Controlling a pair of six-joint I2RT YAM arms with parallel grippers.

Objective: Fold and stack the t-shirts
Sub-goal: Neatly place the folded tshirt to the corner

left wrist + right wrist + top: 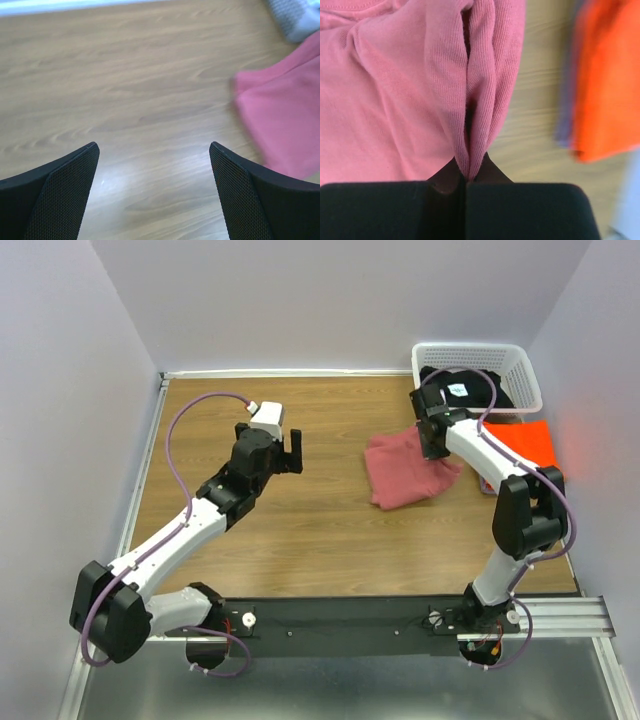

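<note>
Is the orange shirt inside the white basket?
No, the orange shirt lies on the table beside the basket, which holds the black one.

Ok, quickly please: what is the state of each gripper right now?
Left gripper: jaws open, holding nothing.
Right gripper: jaws shut on a fold of the pink-red t-shirt.

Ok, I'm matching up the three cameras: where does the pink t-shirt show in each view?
Top external: pink t-shirt right of centre, its far corner at the right claw.
Left wrist: pink t-shirt at the right edge, past the open left claw.
Right wrist: pink t-shirt fills left and centre, a fold pinched in the right claw.
Shared landmark: the wooden table.
</note>
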